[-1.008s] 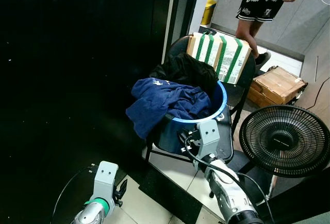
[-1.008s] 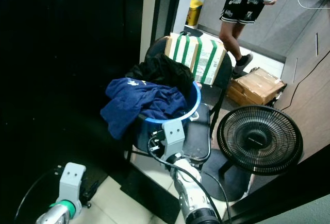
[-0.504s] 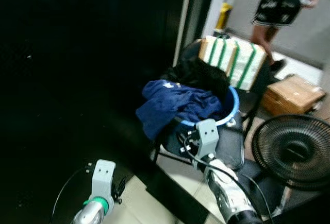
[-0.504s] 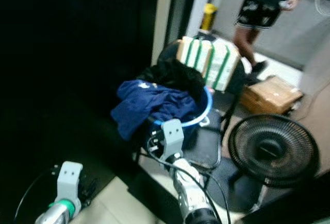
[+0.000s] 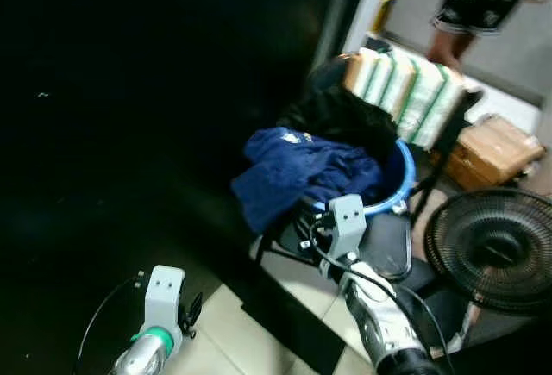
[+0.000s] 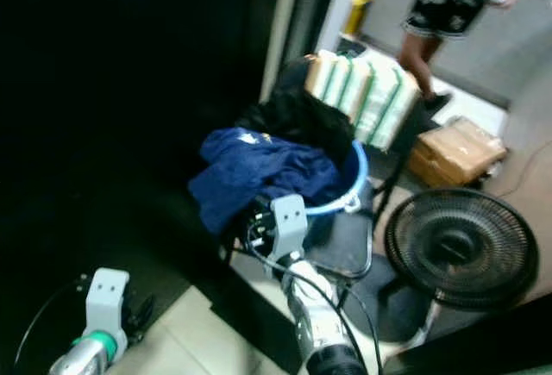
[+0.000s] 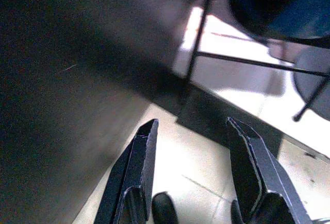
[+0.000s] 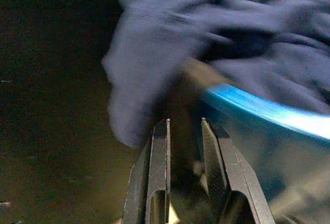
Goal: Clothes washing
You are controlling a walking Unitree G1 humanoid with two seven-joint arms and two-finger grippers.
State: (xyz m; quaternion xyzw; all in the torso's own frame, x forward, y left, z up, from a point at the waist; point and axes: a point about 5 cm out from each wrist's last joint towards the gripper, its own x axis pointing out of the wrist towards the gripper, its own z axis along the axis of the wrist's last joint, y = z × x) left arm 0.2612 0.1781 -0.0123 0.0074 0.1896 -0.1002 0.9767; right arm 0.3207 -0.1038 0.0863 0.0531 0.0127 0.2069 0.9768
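A dark wall (image 5: 129, 116) is filling the left side, too black to make out. A chair (image 5: 388, 237) is carrying a blue basin (image 5: 398, 187), mostly buried under a navy garment (image 5: 293, 172) that is spilling over the basin's left rim, with a black garment (image 5: 341, 116) behind it. A fan (image 5: 492, 250) is standing at the right, cut off by the edge. A person (image 6: 448, 13) is showing only from the waist down. The right gripper (image 8: 184, 123) is reaching at the basin's near rim below the navy cloth, fingers slightly parted, grasping nothing. The left gripper (image 7: 191, 126) is hanging over the floor, released.
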